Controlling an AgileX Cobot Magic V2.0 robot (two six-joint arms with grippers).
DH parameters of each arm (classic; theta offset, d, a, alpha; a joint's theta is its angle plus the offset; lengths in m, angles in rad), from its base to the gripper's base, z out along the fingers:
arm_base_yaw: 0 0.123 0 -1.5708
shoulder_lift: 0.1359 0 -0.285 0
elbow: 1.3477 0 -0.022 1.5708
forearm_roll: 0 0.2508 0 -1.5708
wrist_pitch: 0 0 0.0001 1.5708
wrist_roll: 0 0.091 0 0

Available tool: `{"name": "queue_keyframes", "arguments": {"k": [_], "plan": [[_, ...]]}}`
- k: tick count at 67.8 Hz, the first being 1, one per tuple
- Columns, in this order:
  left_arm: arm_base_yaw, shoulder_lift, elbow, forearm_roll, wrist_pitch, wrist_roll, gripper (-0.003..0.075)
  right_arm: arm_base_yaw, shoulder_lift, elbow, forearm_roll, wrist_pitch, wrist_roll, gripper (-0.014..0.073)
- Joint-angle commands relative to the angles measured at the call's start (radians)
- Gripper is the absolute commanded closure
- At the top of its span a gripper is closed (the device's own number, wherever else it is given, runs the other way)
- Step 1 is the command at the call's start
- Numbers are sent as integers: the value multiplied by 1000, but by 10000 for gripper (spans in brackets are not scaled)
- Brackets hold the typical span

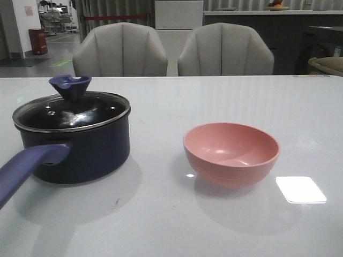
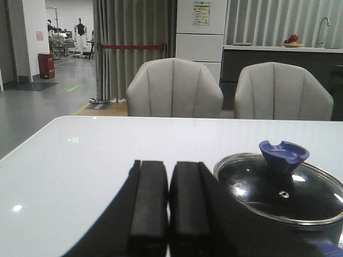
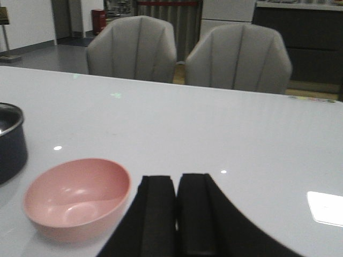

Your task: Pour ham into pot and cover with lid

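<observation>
The dark navy pot (image 1: 80, 150) stands at the table's left, its purple-blue handle (image 1: 27, 166) pointing to the front left. The glass lid (image 1: 72, 112) with its purple-blue knob (image 1: 70, 85) sits on the pot. The lid also shows in the left wrist view (image 2: 278, 187). The pink bowl (image 1: 231, 152) stands right of centre and looks empty; no ham is visible. My left gripper (image 2: 169, 166) is shut and empty, near the pot. My right gripper (image 3: 176, 179) is shut and empty, beside the pink bowl (image 3: 77, 195). Neither gripper shows in the front view.
Two grey chairs (image 1: 120, 51) (image 1: 225, 51) stand behind the white table (image 1: 171, 225). A bright reflection (image 1: 300, 189) lies on the table right of the bowl. The pot's edge (image 3: 10, 139) shows in the right wrist view.
</observation>
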Motion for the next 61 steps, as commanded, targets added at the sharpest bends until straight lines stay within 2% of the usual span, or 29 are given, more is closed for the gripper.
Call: {"name": "queue_keyframes", "arguments": {"k": [1, 10, 28, 61], "plan": [[-8, 11, 20, 0, -76, -8, 599, -80, -54, -5, -42, -39, -11, 448], [-8, 11, 20, 0, -76, -8, 600, -135, -116, 49, -75, -43, -11, 448], [-8, 11, 20, 0, -76, -8, 600, -135, -121, 125, -107, -141, 71, 448], [-8, 11, 20, 0, -76, -8, 599, -135, -121, 125, -107, -130, 73, 448]]}}
